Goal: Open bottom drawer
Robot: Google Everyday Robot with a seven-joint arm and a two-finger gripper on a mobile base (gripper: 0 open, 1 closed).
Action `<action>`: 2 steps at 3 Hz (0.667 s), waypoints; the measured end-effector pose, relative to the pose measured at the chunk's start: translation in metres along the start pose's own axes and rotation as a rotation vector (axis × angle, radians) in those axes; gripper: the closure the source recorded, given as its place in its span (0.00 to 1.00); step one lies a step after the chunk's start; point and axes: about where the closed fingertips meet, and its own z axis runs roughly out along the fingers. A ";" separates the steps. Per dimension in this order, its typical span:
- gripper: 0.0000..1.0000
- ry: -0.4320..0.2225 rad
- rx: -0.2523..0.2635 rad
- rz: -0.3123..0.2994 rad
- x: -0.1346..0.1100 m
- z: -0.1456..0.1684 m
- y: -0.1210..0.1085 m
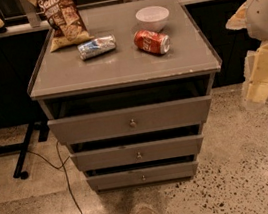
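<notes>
Drawer: bottom drawer (115, 181) sits low and well left of the gripper, its front running side to side.
Knob: knob (143, 178) at the front's centre.
Gripper: gripper (264, 81) hangs high right, well apart; fully open.

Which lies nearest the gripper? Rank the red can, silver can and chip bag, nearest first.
Gripper hangs right of the cabinet.
1. Red can, right side of the top.
2. Silver can, left of centre.
3. Chip bag, far left corner.
</notes>
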 end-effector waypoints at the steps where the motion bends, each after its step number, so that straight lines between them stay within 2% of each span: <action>1: 0.00 0.000 0.000 0.000 0.000 0.000 0.000; 2: 0.00 -0.052 0.005 0.026 -0.001 0.016 0.012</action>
